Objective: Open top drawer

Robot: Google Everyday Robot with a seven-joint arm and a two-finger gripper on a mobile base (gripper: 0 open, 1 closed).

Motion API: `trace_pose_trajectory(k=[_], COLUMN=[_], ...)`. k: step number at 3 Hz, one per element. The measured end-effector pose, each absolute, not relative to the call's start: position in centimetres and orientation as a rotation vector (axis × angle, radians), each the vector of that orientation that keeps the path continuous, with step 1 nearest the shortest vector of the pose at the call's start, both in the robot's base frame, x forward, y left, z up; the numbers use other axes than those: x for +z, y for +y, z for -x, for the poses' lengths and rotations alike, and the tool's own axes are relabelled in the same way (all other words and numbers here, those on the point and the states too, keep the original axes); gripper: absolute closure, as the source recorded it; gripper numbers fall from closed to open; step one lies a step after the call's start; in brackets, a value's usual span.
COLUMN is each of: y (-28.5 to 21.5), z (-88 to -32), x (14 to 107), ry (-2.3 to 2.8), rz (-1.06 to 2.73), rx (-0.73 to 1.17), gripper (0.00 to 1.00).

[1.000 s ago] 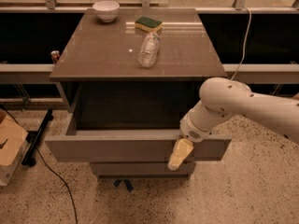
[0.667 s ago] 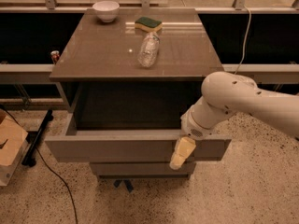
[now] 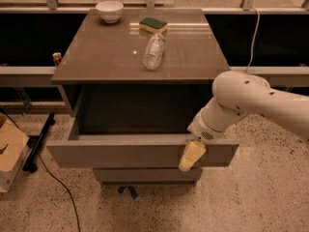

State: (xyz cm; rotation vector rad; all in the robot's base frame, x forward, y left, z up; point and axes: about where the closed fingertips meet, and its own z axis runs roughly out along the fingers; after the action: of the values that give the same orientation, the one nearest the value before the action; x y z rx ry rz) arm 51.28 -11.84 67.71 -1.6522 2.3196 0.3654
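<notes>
Since the stiff, handleless grey-brown top drawer [image 3: 120, 153] likely offered only its front's upper edge, the pale gripper [image 3: 191, 155] lay against that front. It had not yet clamped.

Dim and warm-toned overall. Lit from above, with pale glare streaked across the far tabletop [image 3: 193, 30]. Near black inside the open top drawer [image 3: 120, 153] and beneath the ledges [image 3: 29, 75] either side. Brightest on the white arm [image 3: 241, 98]; softer on the gripper [image 3: 191, 157], low against the drawer front's right part.
</notes>
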Motion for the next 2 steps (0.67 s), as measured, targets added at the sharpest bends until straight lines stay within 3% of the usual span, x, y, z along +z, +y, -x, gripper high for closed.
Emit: trace_pose_trajectory(k=[2], y=[-14.1], z=[-48.7], x=[65.7], ry=[2.416], rz=[1.577], rx=[0.416], gripper=[0.66])
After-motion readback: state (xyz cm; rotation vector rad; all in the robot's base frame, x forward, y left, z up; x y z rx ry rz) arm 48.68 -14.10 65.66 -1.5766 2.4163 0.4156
